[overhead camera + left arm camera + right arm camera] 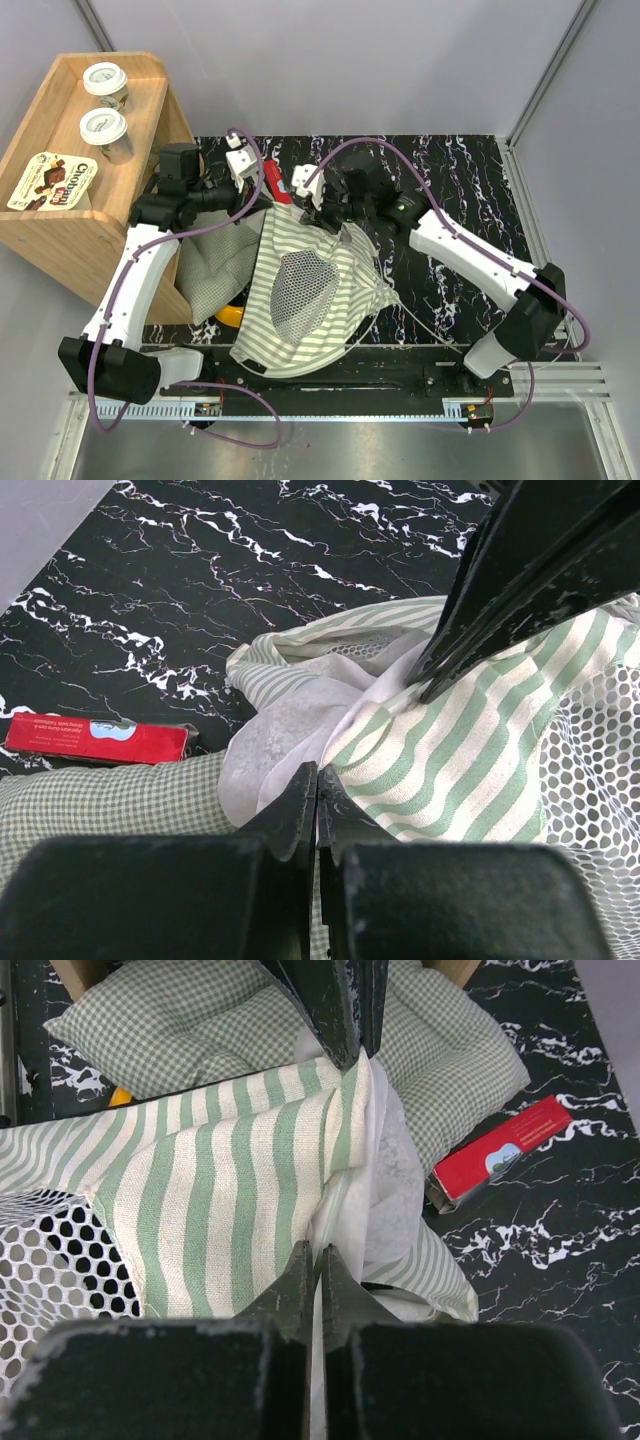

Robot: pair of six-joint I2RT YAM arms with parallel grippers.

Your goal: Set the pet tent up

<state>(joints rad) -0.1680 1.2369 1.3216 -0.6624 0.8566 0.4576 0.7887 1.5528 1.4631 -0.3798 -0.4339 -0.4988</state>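
At the left lies a checked cushion [212,262], and just right of it the left pincer [317,792] is pinched tight on the far edge of the pet tent [300,290]. The tent lies crumpled mid-table [450,170]. Right beside, the right pincer [318,1265] nips that same edge.

Blk marble table [470,180], wood shelf [60,235], grey walls [350,60].

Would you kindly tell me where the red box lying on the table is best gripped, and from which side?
Grip the red box across its narrow width, near the end away from the cushion, coming straight down from above. It lies flat, long and slim; that end's long edges look free, while the other end sits close against the cushion.
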